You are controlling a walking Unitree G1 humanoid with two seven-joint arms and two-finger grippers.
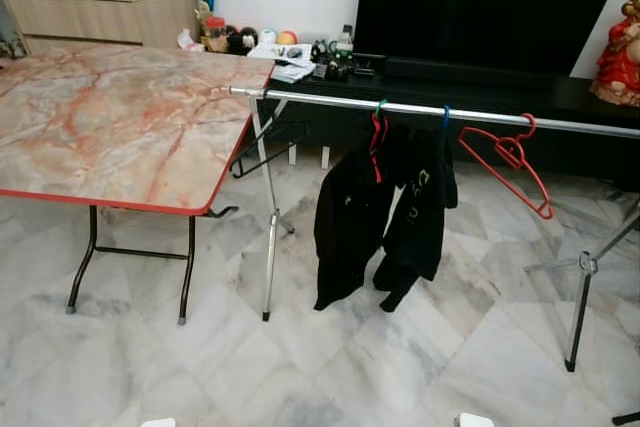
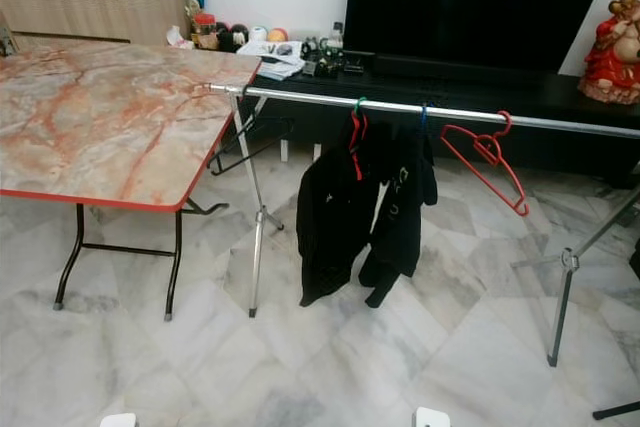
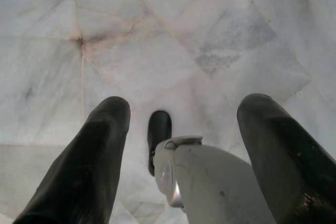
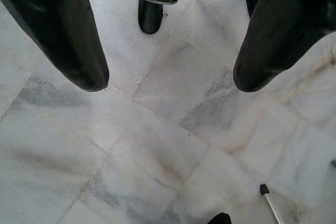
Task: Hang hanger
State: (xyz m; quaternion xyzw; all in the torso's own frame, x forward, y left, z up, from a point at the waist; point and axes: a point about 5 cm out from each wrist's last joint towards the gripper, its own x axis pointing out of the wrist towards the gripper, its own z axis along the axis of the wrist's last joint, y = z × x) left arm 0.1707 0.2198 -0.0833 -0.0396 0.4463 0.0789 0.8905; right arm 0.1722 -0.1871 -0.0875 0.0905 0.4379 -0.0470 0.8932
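Nearest you, both arms were moving over the marble floor [image 1: 400, 367]. In the left wrist view the left tool [image 3: 181, 145] pointed down at a slant with its two black fingers [image 3: 89, 166] spread wide and nothing between them. The right tool [image 4: 170, 72] was the same in its wrist view: fingers [image 4: 68, 35] wide apart, empty, bare tiles below.

Farther out, at about 10 o'clock, you had the marble-patterned desk [image 1: 110, 117] with a red edge and dark folding legs. Just beside its right corner stood one upright leg of the clothes rack [image 1: 270, 247], and the silver rail [image 1: 440, 112] ran from about 11 o'clock across to 2 o'clock. On the rail, near 12 o'clock, a black garment [image 1: 385, 212] hung from a red and green hanger [image 1: 377, 132], with a blue hook [image 1: 445, 117] touching the rail just beside it. At about 1 o'clock the empty red hanger [image 1: 510, 162] was hooked on the rail and tilted, apart from the garment. A black hanger [image 1: 265, 152] hung low near the rail's left end.

Farthest back, a dark TV unit [image 1: 480, 97] carried small clutter, with a large black screen [image 1: 480, 2] above it and a red figurine [image 1: 620, 52] at 2 o'clock.
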